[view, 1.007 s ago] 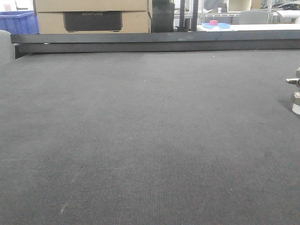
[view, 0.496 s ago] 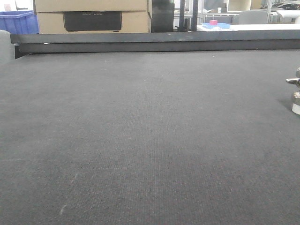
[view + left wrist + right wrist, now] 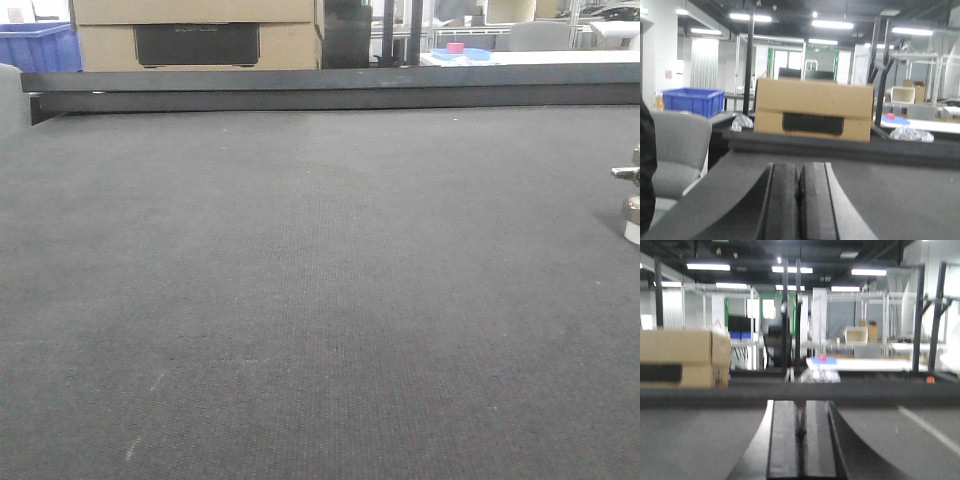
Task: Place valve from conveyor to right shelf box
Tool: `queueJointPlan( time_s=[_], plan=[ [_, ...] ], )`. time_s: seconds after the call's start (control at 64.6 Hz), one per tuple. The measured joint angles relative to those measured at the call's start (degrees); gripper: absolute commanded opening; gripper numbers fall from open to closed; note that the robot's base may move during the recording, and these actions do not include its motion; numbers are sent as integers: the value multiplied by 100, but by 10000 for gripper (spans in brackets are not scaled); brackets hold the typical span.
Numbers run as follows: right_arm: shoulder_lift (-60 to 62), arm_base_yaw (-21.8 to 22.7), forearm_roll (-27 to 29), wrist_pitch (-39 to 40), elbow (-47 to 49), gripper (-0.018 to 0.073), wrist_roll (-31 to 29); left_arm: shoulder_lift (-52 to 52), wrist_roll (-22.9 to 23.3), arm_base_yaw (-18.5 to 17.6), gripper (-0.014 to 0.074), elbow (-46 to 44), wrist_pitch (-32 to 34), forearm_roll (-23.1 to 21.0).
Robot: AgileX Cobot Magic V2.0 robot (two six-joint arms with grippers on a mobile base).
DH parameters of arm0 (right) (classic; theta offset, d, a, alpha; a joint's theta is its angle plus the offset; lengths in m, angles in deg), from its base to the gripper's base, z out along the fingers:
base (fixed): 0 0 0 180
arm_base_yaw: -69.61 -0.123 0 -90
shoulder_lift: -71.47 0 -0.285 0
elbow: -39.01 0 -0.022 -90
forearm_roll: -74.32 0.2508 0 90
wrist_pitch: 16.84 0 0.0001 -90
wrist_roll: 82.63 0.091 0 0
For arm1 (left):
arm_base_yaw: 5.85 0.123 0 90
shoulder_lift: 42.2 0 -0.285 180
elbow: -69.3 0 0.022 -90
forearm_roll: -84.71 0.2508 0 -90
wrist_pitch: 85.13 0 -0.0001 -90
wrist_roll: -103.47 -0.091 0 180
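The valve [image 3: 631, 200] stands at the right edge of the front view, cut off by the frame: shiny silver metal, a thin stem pointing left, a whitish base. It rests on the conveyor [image 3: 300, 300], a wide dark grey woven belt with a dark metal rail [image 3: 330, 88] along its far side. Neither wrist view shows the valve. My left gripper [image 3: 799, 175] is shut, pads together, low over the belt [image 3: 900, 190]. My right gripper [image 3: 800, 412] is also shut with nothing between its fingers, above the belt [image 3: 700, 440]. The right shelf box is out of view.
Beyond the rail stand a cardboard box [image 3: 200, 35] and a blue crate [image 3: 38, 48] at the far left. A grey chair [image 3: 677, 150] sits left of the belt in the left wrist view. Racks and a white table [image 3: 880, 362] lie further back.
The valve has drifted very slightly to the right and down at the frame's edge. Nothing else differs.
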Motion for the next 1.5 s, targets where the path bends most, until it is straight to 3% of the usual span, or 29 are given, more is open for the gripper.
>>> queueJointPlan(
  time_s=[0.077,0.263,0.325,0.387,0.542,0.759,0.929,1.131,1.503],
  plan=[
    [-180,0,0,-500,775,-30,0,-377,0,0,23,-791,-521,-11],
    [-1141,0,0,-1058,2107,367,0,-1554,0,0,417,-2430,-1772,-11],
    [-1533,0,0,-1121,2397,501,0,-1928,0,0,506,-2876,-2262,-11],
    [-1871,0,0,-1240,2599,575,0,-2350,0,-14,574,-3214,-2670,-11],
    [-2896,0,12,-1386,3090,568,0,-3144,0,-296,589,-3820,-3494,-11],
    [-4555,0,12,-3027,4452,568,-13,-3976,0,-681,589,-4468,-4377,-11],
    [-6042,-64,1,-4723,5597,568,-354,-4259,0,-901,589,-4603,-4497,-11],
    [-7403,-324,1,-5929,6613,568,-559,-4293,0,-913,589,-4609,-4506,-11],
    [-8948,-342,-303,-6336,6970,568,-571,-4293,0,-913,589,-4617,-4506,-11]
  ],
)
